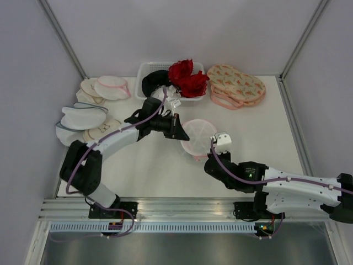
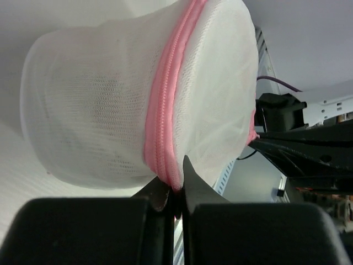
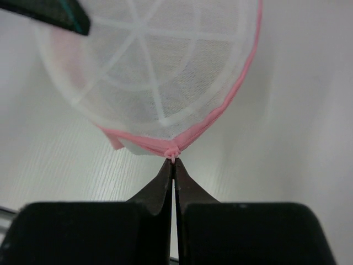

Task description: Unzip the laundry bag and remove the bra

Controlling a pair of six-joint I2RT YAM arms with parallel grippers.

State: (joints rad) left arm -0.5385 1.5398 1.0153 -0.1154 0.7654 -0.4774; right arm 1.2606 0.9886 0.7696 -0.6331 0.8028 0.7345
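The laundry bag [image 1: 197, 135] is hiding its contents behind white mesh; it is sitting between both arms, partly cropped in the wrist views. The left gripper [image 2: 175, 185] is pinching its pink zipper trim [image 2: 165, 110]; the right gripper [image 3: 174, 165] is clamping tight on a bit of the bag's pink edge trim.

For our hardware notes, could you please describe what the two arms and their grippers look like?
The left arm and right arm have white shells, black joints and a lilac cable each. The left gripper and right gripper are black and taper to thin tips. The right wrist carries a white camera block.
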